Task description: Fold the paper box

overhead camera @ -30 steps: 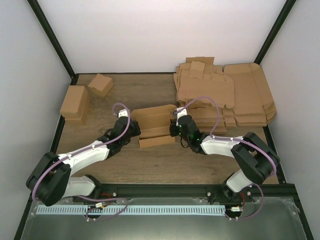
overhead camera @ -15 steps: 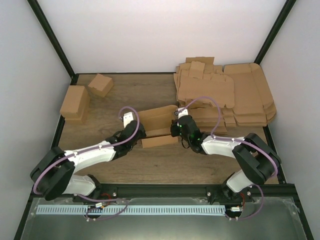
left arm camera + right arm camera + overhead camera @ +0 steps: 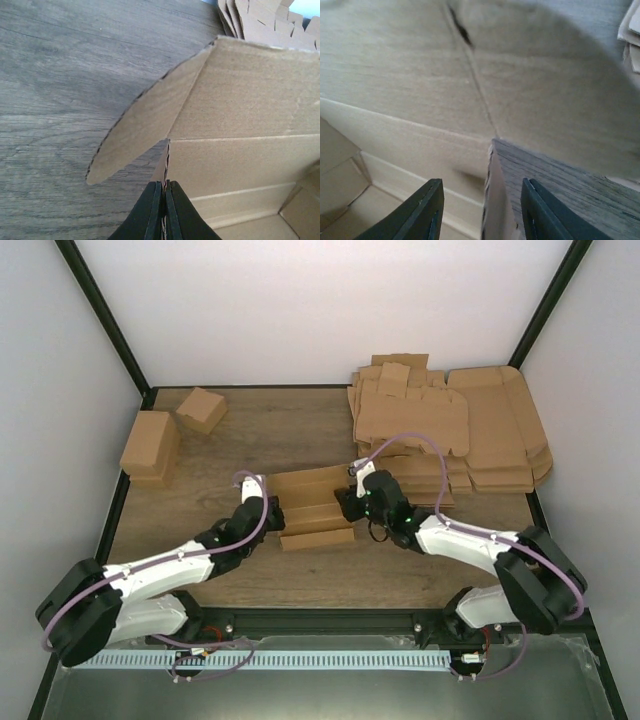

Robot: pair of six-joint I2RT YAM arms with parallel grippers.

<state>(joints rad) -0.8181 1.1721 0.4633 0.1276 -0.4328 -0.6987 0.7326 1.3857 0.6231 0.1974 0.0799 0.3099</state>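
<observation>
**Top external.** The paper box [image 3: 312, 502] lies part-formed at the middle of the table [image 3: 290, 425], its long axis running left to right and its rear panel raised. The left gripper [image 3: 270, 518] is at the box's left end and the right gripper [image 3: 347, 505] at its right end. Neither arm is nearer than the other; each meets its own end. The heap of cardboard sheets [image 3: 470, 440] sits behind the right arm, apart from the box.

**Left wrist.** The fingers [image 3: 152, 210] are pressed together with only a thin cardboard edge between them, so this gripper pinches the box's left end wall. A rounded flap [image 3: 140, 125] stands out leftward, just above the pinch. The box interior lies to the right.

**Right wrist.** The jaws stand wide apart. The box's right end wall [image 3: 489, 200] rises in the gap between them, not pinched. The interior lies to the left, so a fold would likely go inward that way.
</observation>
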